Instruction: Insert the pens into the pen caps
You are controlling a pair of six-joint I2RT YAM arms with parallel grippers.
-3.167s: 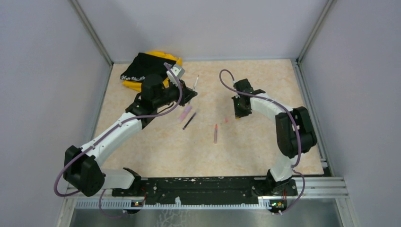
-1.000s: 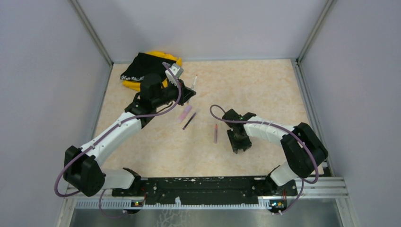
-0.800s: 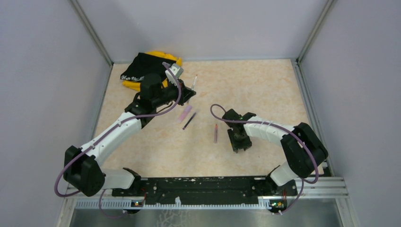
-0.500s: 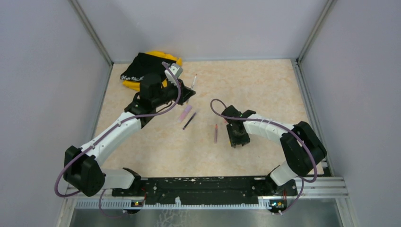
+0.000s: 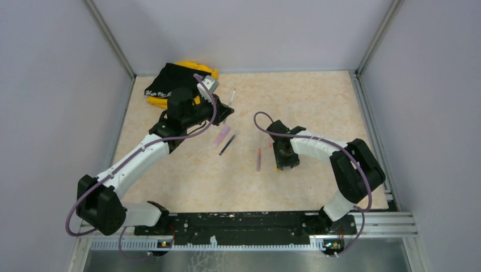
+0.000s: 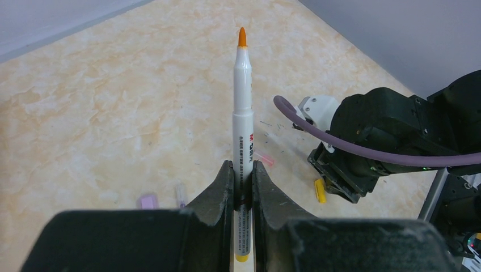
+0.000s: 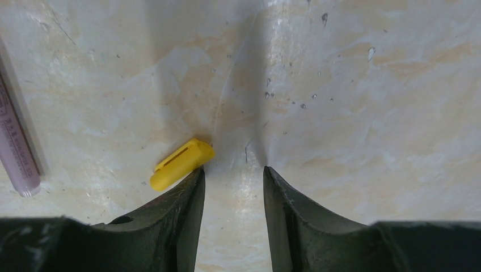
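Across the table (image 5: 317, 107), three pens and three caps show: the left gripper (image 6: 243, 170) is clenched on the white pen (image 6: 243, 102), while the black pen (image 5: 227, 144) and the pinkish-red pen (image 5: 258, 160) lie flat. The lilac cap (image 5: 222, 135) lies just beside the black pen. The pink cap (image 6: 264, 159) lies near the right gripper (image 7: 232, 175), whose jaws stand parted and empty with the yellow cap (image 7: 181, 163) touching one finger's outer side.
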